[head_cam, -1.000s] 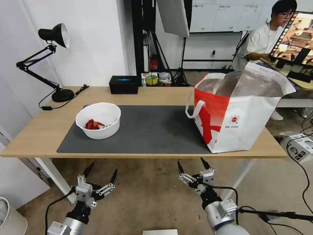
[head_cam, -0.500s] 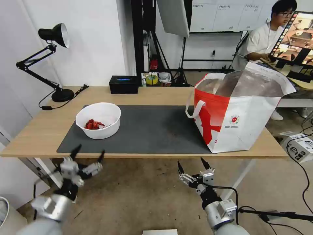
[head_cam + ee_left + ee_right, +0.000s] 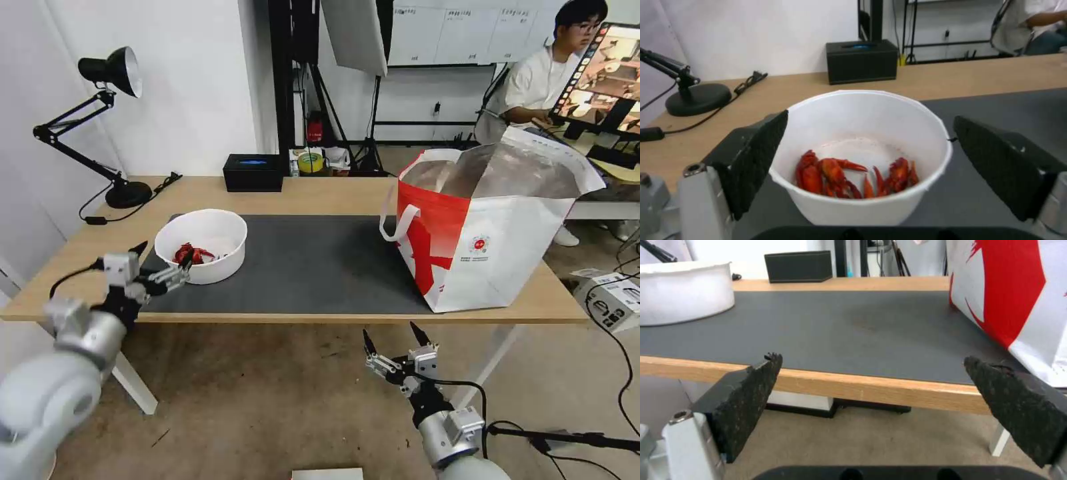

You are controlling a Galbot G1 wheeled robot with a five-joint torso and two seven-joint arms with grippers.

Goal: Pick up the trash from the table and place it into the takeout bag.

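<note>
L gripper (image 3: 163, 259) at bench (image 3: 320, 197) near-left edge, fingers wide, facing white bowl (image 3: 202, 245) w/ red scraps (image 3: 853, 176), not touching. R gripper (image 3: 397, 341) below near edge, fingers wide. Takeout bag (image 3: 487, 233) far right.

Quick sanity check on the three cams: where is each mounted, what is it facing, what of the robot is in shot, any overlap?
Head view: high, facing forward and down over the table; takeout bag, left gripper open beside the bowl, right gripper open below the table edge.
Left wrist view: just off the bowl, facing across it toward the black box; own fingers either side.
Right wrist view: below table height, facing the mat and bag; own fingers.
Shared: bowl and black box appear in all three.
</note>
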